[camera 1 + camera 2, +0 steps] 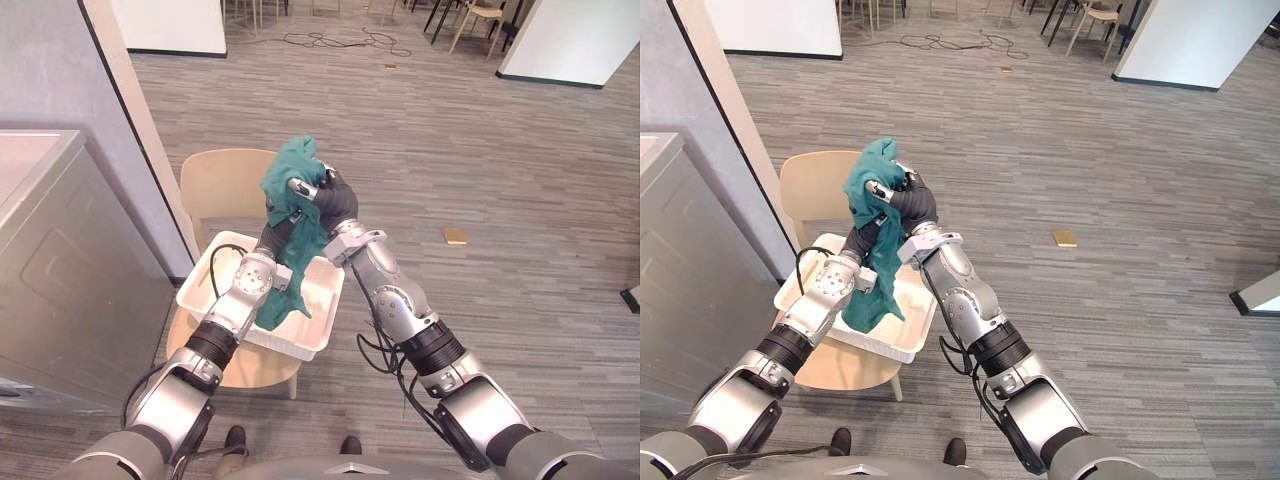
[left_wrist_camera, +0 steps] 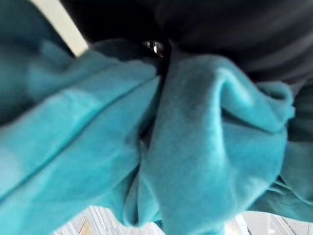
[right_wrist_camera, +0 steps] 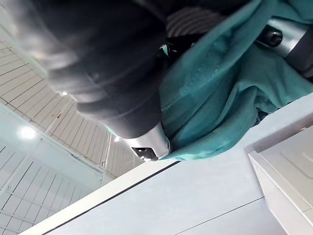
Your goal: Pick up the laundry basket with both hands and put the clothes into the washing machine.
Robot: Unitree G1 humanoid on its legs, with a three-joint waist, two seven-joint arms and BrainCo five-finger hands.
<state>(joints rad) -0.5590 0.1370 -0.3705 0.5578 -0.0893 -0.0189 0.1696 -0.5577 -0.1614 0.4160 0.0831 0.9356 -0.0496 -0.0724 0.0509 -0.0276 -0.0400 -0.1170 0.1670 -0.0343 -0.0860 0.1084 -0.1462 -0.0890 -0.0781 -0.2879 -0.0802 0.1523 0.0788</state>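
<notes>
A teal cloth [image 1: 293, 190] hangs bunched above a white laundry basket [image 1: 312, 343], its lower end trailing down into the basket. My right hand [image 1: 330, 203] is raised over the basket with its fingers curled round the top of the cloth. My left hand [image 1: 274, 238] sits just below it, pressed into the hanging cloth, with its fingers buried in the folds. The left wrist view looks straight onto the teal cloth [image 2: 195, 147]. In the right wrist view the cloth [image 3: 215, 98] bulges past my right hand's dark cover [image 3: 98, 63].
The basket rests on a beige chair [image 1: 225, 185]. The grey washing machine [image 1: 60, 270] stands at the left beside a wall edge [image 1: 130, 110]. A small flat tan object [image 1: 455, 236] lies on the grey floor to the right.
</notes>
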